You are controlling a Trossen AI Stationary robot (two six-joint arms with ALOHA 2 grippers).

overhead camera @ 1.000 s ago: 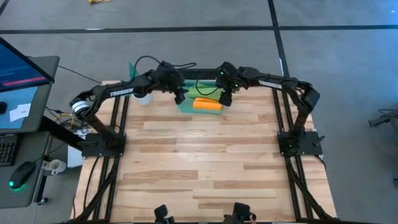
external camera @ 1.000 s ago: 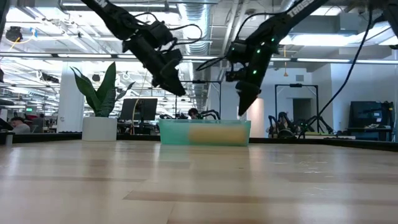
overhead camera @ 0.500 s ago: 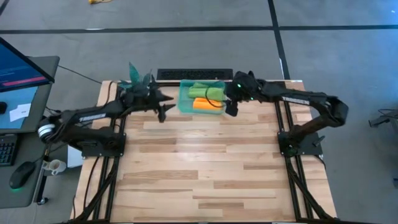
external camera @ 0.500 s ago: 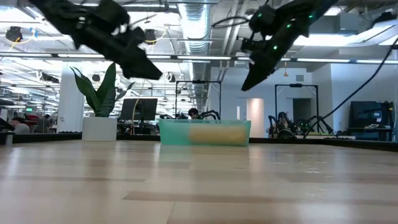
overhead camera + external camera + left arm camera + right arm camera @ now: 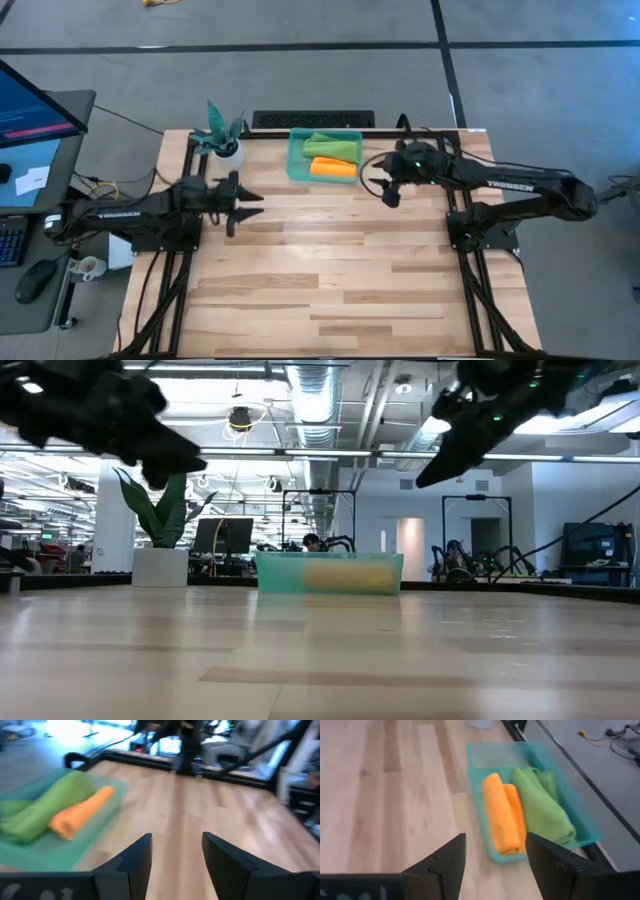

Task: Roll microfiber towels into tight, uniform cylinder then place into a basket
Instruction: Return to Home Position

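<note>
The teal basket (image 5: 296,170) stands at the table's far edge. Inside it lie two rolled microfiber towels side by side: the orange one (image 5: 333,168) nearer, the green one (image 5: 330,148) behind it. The right wrist view shows the orange roll (image 5: 503,821) and the green roll (image 5: 541,810) in the basket (image 5: 485,752); the left wrist view shows them too (image 5: 80,812). My left gripper (image 5: 252,204) hovers open at the left of the table, away from the basket. My right gripper (image 5: 384,193) hovers open just right of the basket, nothing between its fingers.
A small white pot with a teal plant (image 5: 222,143) stands at the far left corner. A dark keyboard-like bar (image 5: 312,120) lies beyond the table's far edge. The wooden tabletop (image 5: 330,270) stretches toward the near edge.
Both grippers have drawn back from the basket, staying open. My left gripper has swung toward the table's left and near side and stayed at about the same height. My right gripper has pulled toward the right edge and risen slightly. The rolled towels stay in the basket.
</note>
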